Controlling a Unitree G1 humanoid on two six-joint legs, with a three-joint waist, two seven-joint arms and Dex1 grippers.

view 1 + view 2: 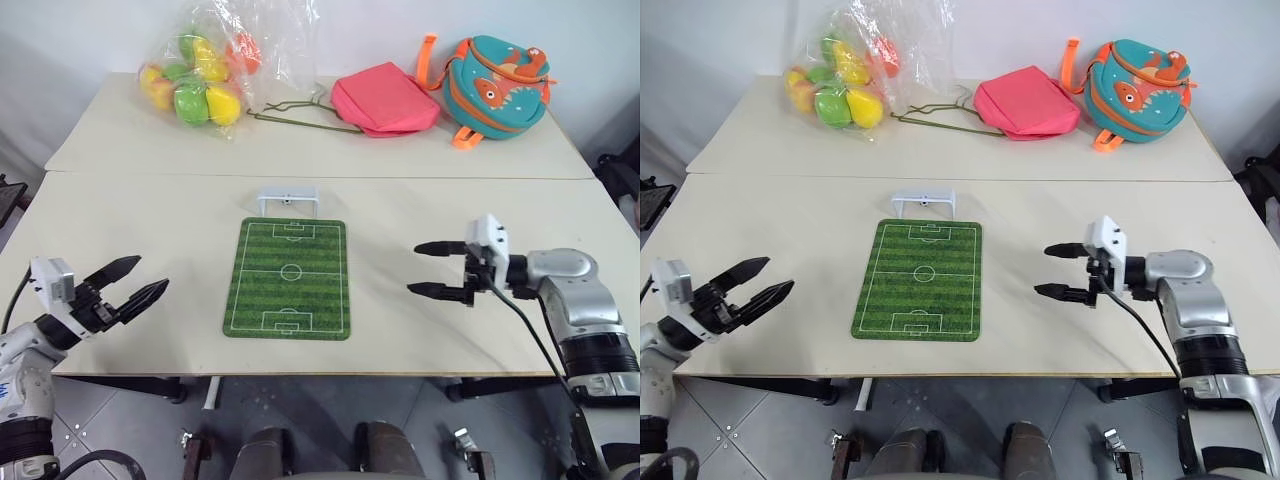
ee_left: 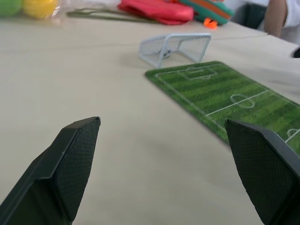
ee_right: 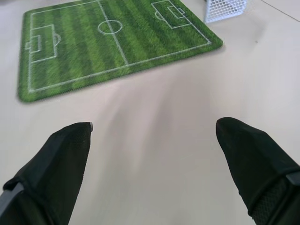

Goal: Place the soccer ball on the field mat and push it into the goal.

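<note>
The green field mat (image 1: 290,278) with white pitch lines lies flat in the middle of the near table. The white goal (image 1: 288,197) stands just past its far end. A tiny dark-and-white speck inside the goal mouth looks like the soccer ball (image 1: 287,202). My right gripper (image 1: 414,268) hovers open to the right of the mat, pointing toward it, nothing between its fingers. My left gripper (image 1: 150,275) is open and empty near the table's front left edge, well clear of the mat. The left wrist view shows the goal (image 2: 176,47) and the mat (image 2: 225,93) beyond the fingers.
On the far table sit a clear bag of toy fruit (image 1: 200,75), a wire hanger (image 1: 300,115), a pink pouch (image 1: 385,98) and a teal backpack (image 1: 497,82). A seam (image 1: 300,177) runs between the two tables behind the goal.
</note>
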